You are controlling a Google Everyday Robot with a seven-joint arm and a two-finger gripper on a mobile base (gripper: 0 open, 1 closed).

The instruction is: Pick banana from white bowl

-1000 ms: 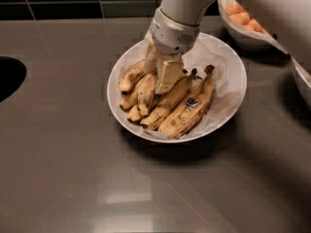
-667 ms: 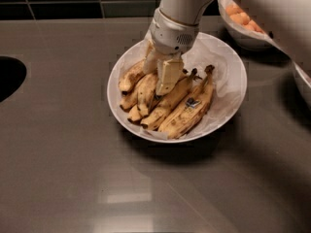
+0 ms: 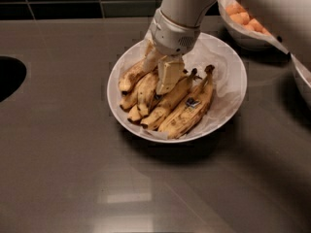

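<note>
**Desk:** What has changed in the last second?

**Photographer:** Next to nothing. The gripper (image 3: 159, 79) sits where it sat a second ago, low in the bowl (image 3: 228, 57), set down among the fruit. No fruit has shifted or risen.

**Desk:** Meaning for the job?

**Photographer:** My reading is that the reach is over and the grasp is being set. The lift has not begun.

**Desk:** Where is the banana?

**Photographer:** The slim, pale banana (image 3: 132, 76) lies at the pile's upper left, inside the bowl. Its browned tip points toward the rim, and its other end runs in under the gripper. The sticker banana (image 3: 190, 108) lies at the pile's right edge, apart from the tool.

**Desk:** Clenched or released?

**Photographer:** Cannot tell. The gripper touches the pile at the slim banana's inner end, but whether it has clamped on anything does not show. Nothing hangs from it.

**Desk:** Elsewhere?

**Photographer:** A second bowl (image 3: 243, 30), holding orange fruit, stands behind at the upper right on the dark counter (image 3: 58, 169).
</note>
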